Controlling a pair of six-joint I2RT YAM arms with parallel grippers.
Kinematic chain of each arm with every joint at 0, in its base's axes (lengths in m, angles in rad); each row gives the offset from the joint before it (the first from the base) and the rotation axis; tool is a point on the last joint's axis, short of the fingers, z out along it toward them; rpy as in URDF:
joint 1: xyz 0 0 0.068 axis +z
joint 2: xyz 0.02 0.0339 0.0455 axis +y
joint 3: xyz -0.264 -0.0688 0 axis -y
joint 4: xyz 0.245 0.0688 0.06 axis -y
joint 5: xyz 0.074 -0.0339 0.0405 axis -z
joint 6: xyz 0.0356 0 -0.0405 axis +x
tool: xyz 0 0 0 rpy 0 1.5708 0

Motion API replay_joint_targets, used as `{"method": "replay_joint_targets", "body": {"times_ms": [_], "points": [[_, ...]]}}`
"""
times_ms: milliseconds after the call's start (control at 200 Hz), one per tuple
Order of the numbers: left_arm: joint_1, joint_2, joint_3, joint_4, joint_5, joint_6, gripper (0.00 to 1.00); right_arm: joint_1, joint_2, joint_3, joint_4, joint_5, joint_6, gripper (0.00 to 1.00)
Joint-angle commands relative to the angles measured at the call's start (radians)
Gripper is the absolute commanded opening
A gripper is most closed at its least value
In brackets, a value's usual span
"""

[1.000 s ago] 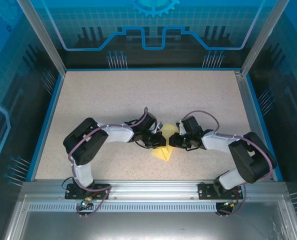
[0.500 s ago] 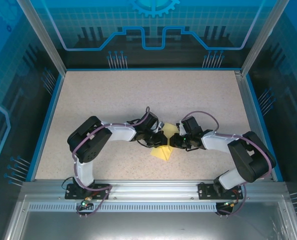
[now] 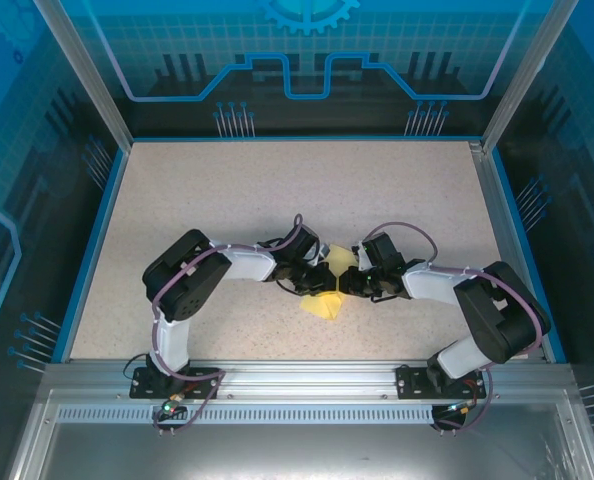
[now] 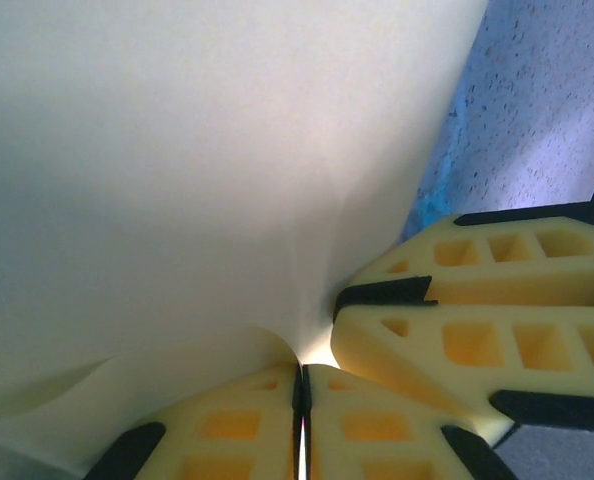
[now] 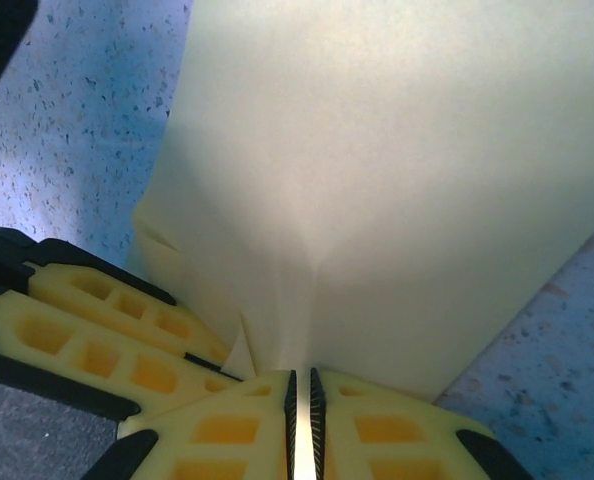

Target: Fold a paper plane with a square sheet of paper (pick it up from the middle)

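The left gripper and right gripper each clamp the paper mid-sheet (tips side by side), probably to lift it.

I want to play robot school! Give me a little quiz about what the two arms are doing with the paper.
1. True or false: the sheet of paper lies untouched, far from both arms.
2. Pick one. The paper is pinched by: A) nothing, B) one arm, C) both arms.
3. Fill in the gap: the paper is pale ____.

Key
1. False. It sits right between the two arms.
2. C. The left fingers and the right fingers both clamp it.
3. Yellow.
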Motion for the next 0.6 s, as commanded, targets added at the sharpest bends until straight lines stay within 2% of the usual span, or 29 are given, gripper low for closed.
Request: {"method": "replay_joint_targets", "body": {"times_ms": [0,435,595], "points": [[-0.007,0.026,0.018,0.018,0.005,-0.011,0.12,-0.013,0.022,-0.013,0.003,-0.021,-0.004,0.15],[-0.008,0.057,0.018,0.032,0.023,-0.007,0.12,-0.013,0.026,-0.012,0.009,-0.026,0.000,0.15],[-0.008,0.065,0.008,0.028,0.023,0.004,0.13,-0.013,-0.017,-0.005,-0.017,-0.010,-0.001,0.20]]}}
